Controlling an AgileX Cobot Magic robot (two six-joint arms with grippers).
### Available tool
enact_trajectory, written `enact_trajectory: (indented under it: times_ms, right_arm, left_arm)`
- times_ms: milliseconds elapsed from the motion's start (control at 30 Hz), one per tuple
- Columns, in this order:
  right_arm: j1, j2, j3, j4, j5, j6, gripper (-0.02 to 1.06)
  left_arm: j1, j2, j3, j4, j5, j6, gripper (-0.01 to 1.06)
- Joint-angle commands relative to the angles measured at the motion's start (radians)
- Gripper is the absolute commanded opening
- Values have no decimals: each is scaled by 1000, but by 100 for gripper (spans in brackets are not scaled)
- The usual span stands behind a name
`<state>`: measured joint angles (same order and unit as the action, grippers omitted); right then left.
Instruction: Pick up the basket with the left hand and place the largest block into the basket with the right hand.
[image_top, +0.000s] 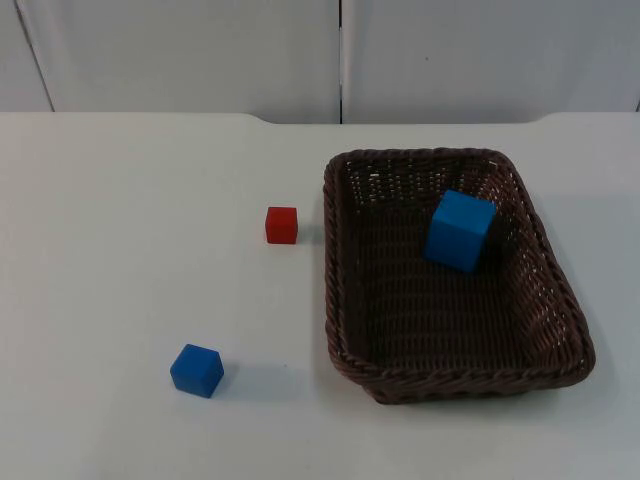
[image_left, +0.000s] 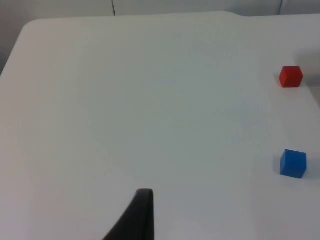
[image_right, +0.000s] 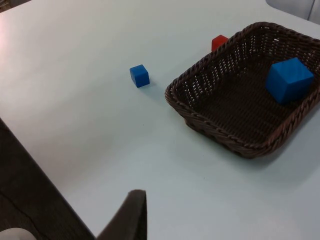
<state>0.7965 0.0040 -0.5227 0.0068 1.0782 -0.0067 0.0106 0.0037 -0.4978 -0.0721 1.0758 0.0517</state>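
The largest block (image_top: 460, 231) is lying inside the basket (image_top: 345, 300); whether either gripper's fingers are apart cannot be told

The dark brown woven basket (image_top: 455, 380) looks like wicker, with thin strands plaited together, so its walls and floor are bumpy and rough. Its rim is a thick twisted braid. The big blue block (image_top: 459, 230) in the basket is smooth and matt. The small blue cube (image_top: 196, 370) and the small red cube (image_top: 282, 225) look smooth and matt too. The white table top (image_top: 130, 250) is flat, smooth and a little shiny.
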Motion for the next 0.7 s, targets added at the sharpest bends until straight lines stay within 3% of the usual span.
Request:
enact_trajectory:
  times_ms: [0, 200, 667]
  right_arm:
    - [1, -4, 6, 2, 1, 1, 105]
    - [-44, -4, 6, 2, 1, 7, 105]
    - [-292, -4, 6, 2, 1, 7, 105]
  left_arm:
    - [3, -4, 4, 5, -1, -5, 105]
    - [3, -4, 4, 5, -1, -5, 105]
    - [3, -4, 4, 5, -1, -5, 105]
